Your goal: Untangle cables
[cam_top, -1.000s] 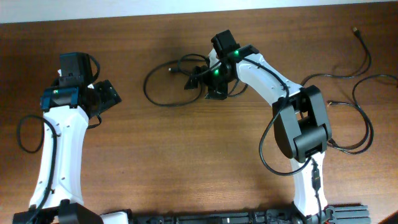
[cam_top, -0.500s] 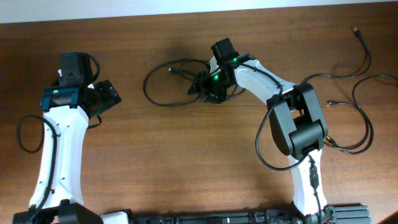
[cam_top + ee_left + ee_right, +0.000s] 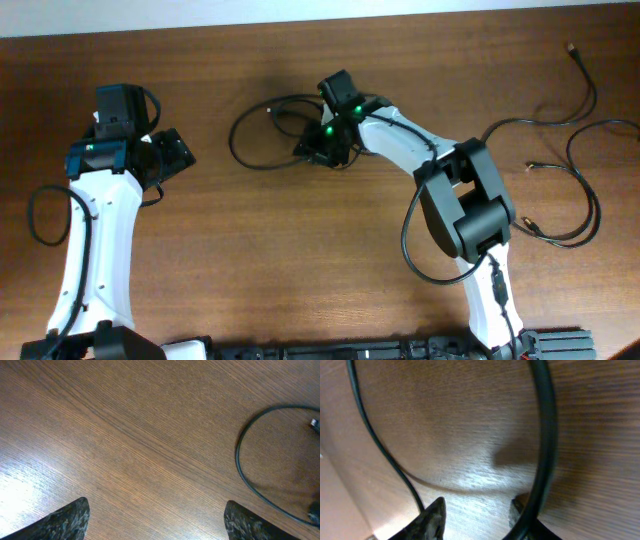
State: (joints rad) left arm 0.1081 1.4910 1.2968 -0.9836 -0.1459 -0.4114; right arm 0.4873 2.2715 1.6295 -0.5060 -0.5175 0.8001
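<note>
A tangle of thin black cables [image 3: 262, 128] lies at the table's upper middle, one loop [image 3: 238, 150] spreading left. My right gripper [image 3: 310, 148] is down at the tangle's right side. In the right wrist view its jaws [image 3: 477, 516] stand partly closed, with bare wood in the gap. A thin cable [image 3: 375, 440] runs behind the left fingertip [image 3: 436, 515]. A thicker, blurred cord [image 3: 545, 435] crosses over the right one. My left gripper [image 3: 175, 155] hovers wide open at the left, and only wood shows between its fingers [image 3: 65, 520]. A cable loop [image 3: 240, 460] curves at that view's right.
More black cables [image 3: 590, 195] sprawl over the right end of the table, one plug [image 3: 572, 47] near the far right corner. The left arm's own black wire [image 3: 40, 215] loops at the left edge. A pale wall borders the table's far side.
My right gripper has slid left into the tangle and its jaws have narrowed. The nearby cable strands shifted slightly left. The left arm has not moved.
</note>
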